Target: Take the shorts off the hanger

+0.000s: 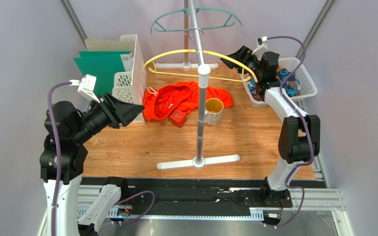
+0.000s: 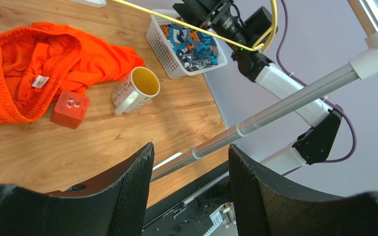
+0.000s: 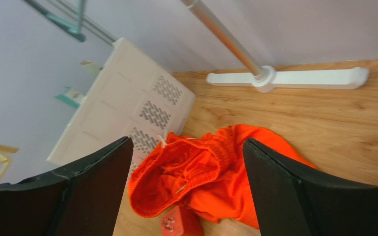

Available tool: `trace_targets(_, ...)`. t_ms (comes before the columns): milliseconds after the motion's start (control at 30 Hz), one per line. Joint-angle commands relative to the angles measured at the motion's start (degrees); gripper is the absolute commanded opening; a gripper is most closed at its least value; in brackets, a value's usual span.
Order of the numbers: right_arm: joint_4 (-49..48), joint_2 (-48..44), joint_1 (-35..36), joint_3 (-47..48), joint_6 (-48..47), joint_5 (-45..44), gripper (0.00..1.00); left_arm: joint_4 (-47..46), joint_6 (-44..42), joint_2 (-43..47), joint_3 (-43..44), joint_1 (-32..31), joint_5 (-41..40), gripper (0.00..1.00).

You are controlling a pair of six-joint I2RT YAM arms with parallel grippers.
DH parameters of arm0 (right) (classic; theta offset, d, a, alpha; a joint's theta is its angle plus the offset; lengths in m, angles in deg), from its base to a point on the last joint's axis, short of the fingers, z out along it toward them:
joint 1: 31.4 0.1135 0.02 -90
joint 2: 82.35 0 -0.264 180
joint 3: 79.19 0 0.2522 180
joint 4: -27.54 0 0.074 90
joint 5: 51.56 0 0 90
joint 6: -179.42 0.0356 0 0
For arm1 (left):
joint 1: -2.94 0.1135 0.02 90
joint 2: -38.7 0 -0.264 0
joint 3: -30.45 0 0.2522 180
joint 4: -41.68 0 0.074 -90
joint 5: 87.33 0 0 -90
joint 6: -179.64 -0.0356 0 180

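Left tool (image 2: 191, 157) and right tool (image 3: 187, 147) gape empty. Bright orange cloth shorts (image 1: 171, 101) lie crumpled on the wooden table (image 1: 255, 132), apparently dropped there.

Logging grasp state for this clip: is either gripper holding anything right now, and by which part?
Nothing is held. The left gripper and right gripper are both open and empty; the bright orange cloth shorts lie loose on the wooden table.

Cannot read the marks on the red cube (image 2: 70, 109) or the mug (image 2: 134, 91): too small. In the top view, can see only scraps of the printed shorts (image 2: 196, 46) behind the right arm (image 1: 294, 132) at the far right corner of the surface (image 1: 127, 147). Lose the orange shorts (image 2: 28, 69) past the left wrist view's left edge and behind the right claw (image 3: 186, 147).
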Motion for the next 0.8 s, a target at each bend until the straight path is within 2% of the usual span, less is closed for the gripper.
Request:
trace_targets(0,25.99,5.36,1.77,13.16,-14.29,-10.29,0.88,2.02,-4.67,-0.65,2.34,-0.06,-1.61,0.62)
trace_targets(100,40.61,12.39,3.44,24.85,-20.54,-14.17,0.87,2.02,-5.63,-0.92,2.69,-0.06,-2.23,0.62)
trace_targets(200,46.80,17.13,4.32,29.97,-20.91,-17.00,0.87,2.20,-6.95,-1.71,3.92,-0.06,-3.54,0.63)
trace_targets(467,47.62,20.14,6.61,25.67,-21.60,-23.59,0.88,-0.17,-5.46,-3.99,2.87,-0.06,-2.58,0.63)
trace_targets(767,52.62,29.98,10.03,32.78,-23.45,-31.67,0.90,-1.32,-2.91,-5.23,2.78,-0.06,-0.91,0.62)
